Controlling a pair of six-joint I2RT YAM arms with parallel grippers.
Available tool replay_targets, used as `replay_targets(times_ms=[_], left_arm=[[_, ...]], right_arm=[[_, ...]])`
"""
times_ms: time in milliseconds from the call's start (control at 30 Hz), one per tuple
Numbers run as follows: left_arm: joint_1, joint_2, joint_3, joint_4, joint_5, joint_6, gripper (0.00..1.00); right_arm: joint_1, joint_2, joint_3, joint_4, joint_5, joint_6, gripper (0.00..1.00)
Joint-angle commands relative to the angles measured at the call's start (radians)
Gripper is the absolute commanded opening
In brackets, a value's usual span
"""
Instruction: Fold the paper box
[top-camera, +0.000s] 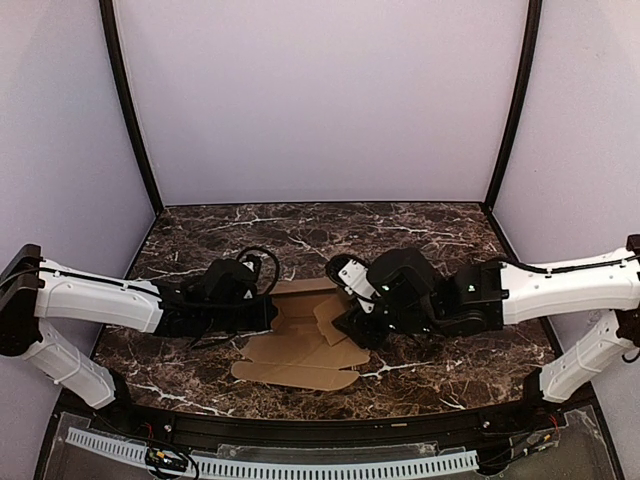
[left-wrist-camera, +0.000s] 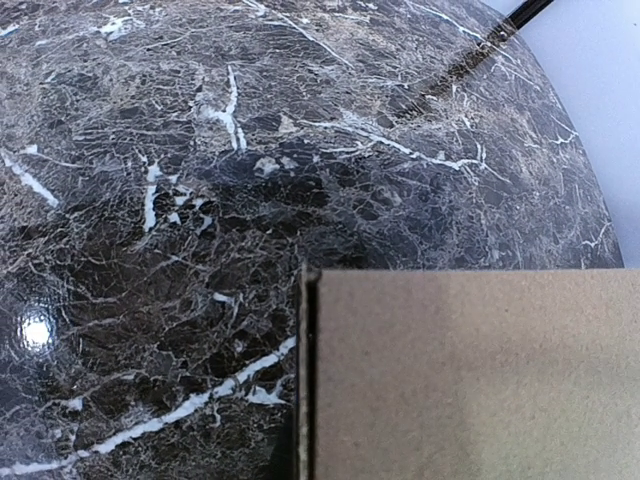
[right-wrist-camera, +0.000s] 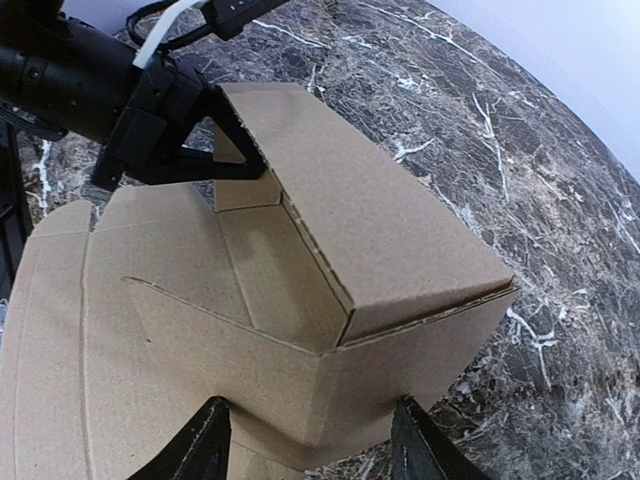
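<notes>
The paper box (top-camera: 300, 350) is a tan cardboard sheet, partly folded, lying between my arms on the marble table (top-camera: 420, 235). In the right wrist view one panel (right-wrist-camera: 350, 200) stands raised and folded over like a lid, and flat scalloped flaps (right-wrist-camera: 60, 330) lie to the left. My left gripper (top-camera: 268, 312) meets the raised panel's far end (right-wrist-camera: 215, 140). Its own view shows mostly the marble tabletop, with the panel (left-wrist-camera: 470, 380) close up at the lower right and no fingers in sight. My right gripper (right-wrist-camera: 310, 450) is open, with its fingertips (right-wrist-camera: 205, 440) either side of the box's near folded corner.
Black frame posts (top-camera: 130, 110) and pale walls enclose the table on three sides. A black cable (top-camera: 258, 262) loops above the left wrist. A ribbed white strip (top-camera: 300, 465) runs along the near edge.
</notes>
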Motion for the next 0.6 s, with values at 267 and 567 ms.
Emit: replay_targets(times_ms=[267,567], left_arm=[[-0.004,-0.015,0.042,-0.065,-0.097,-0.101,0.01],[-0.006,-0.022,0.044,-0.089,-0.117,-0.116,0.01]], right_arm=[[0.029,0.206,0.133,-0.033,0.283,0.092,0.48],[0.031,0.334,0.209,-0.059,0.432,0.165,0.4]])
